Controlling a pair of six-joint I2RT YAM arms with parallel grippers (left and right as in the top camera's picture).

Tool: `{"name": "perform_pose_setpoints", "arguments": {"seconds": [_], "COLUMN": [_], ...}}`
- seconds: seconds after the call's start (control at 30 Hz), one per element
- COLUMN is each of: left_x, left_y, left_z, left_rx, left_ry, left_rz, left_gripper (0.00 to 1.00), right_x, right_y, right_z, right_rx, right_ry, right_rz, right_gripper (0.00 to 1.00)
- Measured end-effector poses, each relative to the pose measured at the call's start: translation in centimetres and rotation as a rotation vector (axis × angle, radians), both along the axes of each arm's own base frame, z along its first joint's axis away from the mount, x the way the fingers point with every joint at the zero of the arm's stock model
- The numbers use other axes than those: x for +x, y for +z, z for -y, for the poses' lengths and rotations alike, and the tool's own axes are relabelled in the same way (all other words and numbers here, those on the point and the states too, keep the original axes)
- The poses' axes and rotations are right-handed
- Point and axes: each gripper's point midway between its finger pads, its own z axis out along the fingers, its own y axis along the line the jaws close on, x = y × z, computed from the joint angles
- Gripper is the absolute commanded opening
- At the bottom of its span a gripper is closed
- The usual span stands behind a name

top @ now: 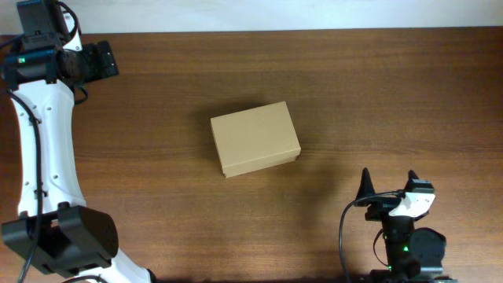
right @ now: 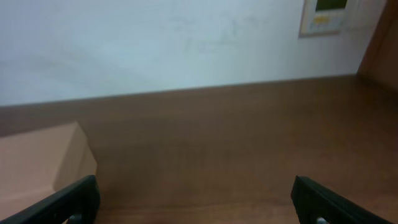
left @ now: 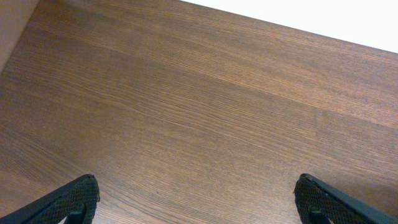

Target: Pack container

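Squarely in the middle of the overhead frame sits the small tan-brown rectangular cardboard box [top: 255, 139], turned slightly askew to the frame's edges, its flap lid lying flat and closed on top. It rests on the dark brown wood-grain table [top: 393, 79] with nothing touching it.

Towards the lower right of the overhead frame, well apart from the box, the right gripper [top: 389, 185] stands with its two black fingers spread wide and nothing between them. Its wrist view shows the same released jaws at the lower corners [right: 199, 208], and the box [right: 37, 165] appears at the left edge, ahead and to the side of the fingers, not touched. Behind the table runs a plain white wall [right: 186, 43] with a pale, blurred panel [right: 323, 15] at the upper right.

In the upper left of the overhead frame, farther from the box, the left gripper [top: 110, 61] is at the end of its white arm. Its wrist view shows the fingers fully parted [left: 202, 205] and empty over bare wood.
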Motion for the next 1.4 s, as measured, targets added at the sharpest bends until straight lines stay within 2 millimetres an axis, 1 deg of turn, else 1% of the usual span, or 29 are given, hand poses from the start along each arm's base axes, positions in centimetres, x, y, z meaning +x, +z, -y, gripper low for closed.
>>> {"name": "perform_pose_setpoints", "arguments": {"seconds": [0.07,0.13,0.87,0.93,0.97,1.0,1.03,1.07,1.1,1.13,1.17,1.2,1.23,1.27,1.3,1.33,1.4], "left_x": [0.0,0.0,0.0,0.3,0.9,1.0,0.7,0.0,-1.1,-3.3,-5.6,-8.5,-10.5,-12.2,-13.7,-14.5,-15.1], "left_y": [0.0,0.0,0.0,0.6,1.9,3.8,6.4,9.3,12.2,15.4,17.9,19.8,19.8,19.5,17.9,15.5,11.2], "left_z": [0.0,0.0,0.0,0.0,0.0,0.3,1.0,2.0,3.0,4.4,5.5,6.4,7.0,7.5,7.9,8.3,8.8], "left_rx": [0.000,0.000,0.001,0.012,0.030,0.052,0.074,0.097,0.117,0.136,0.150,0.161,0.164,0.165,0.161,0.151,0.136], "left_ry": [0.000,0.000,0.000,-0.001,-0.004,-0.009,-0.022,-0.038,-0.055,-0.076,-0.092,-0.104,-0.113,-0.120,-0.129,-0.139,-0.155], "left_rz": [0.000,0.000,0.005,0.052,0.137,0.239,0.352,0.494,0.625,0.787,0.923,1.048,1.103,1.147,1.161,1.143,1.083], "left_gripper": [1.00,1.00,1.00,1.00,1.00,1.00,1.00,1.00,1.00,1.00,1.00,1.00,0.99,1.00,1.00,1.00,1.00], "right_x": [0.2,0.3,0.3,0.3,0.3,0.3,0.3,0.3,0.3,0.3,0.3,0.3,0.3,0.3,0.3,0.3,0.3], "right_y": [-2.0,-2.7,-2.6,-2.6,-2.6,-2.6,-2.6,-2.6,-2.6,-2.5,-2.5,-2.5,-2.5,-2.5,-2.5,-2.5,-2.5], "right_z": [0.1,0.3,0.5,0.5,0.5,0.5,0.5,0.5,0.5,0.5,0.5,0.5,0.5,0.5,0.5,0.5,0.5], "right_rx": [0.000,-0.001,-0.002,-0.002,-0.002,-0.003,-0.002,-0.002,-0.002,-0.002,-0.002,-0.002,-0.003,-0.003,-0.002,-0.003,-0.002], "right_ry": [-0.007,-0.016,-0.026,-0.026,-0.026,-0.026,-0.026,-0.026,-0.026,-0.026,-0.026,-0.026,-0.026,-0.026,-0.026,-0.026,-0.026], "right_rz": [-0.040,-0.054,-0.049,-0.049,-0.049,-0.049,-0.048,-0.047,-0.047,-0.045,-0.044,-0.043,-0.043,-0.044,-0.043,-0.043,-0.044], "right_gripper": [0.99,0.99,0.99,0.99,1.00,0.99,0.99,0.99,0.99,0.99,0.99,0.99,0.99,0.99,0.99,0.99,0.99]}}
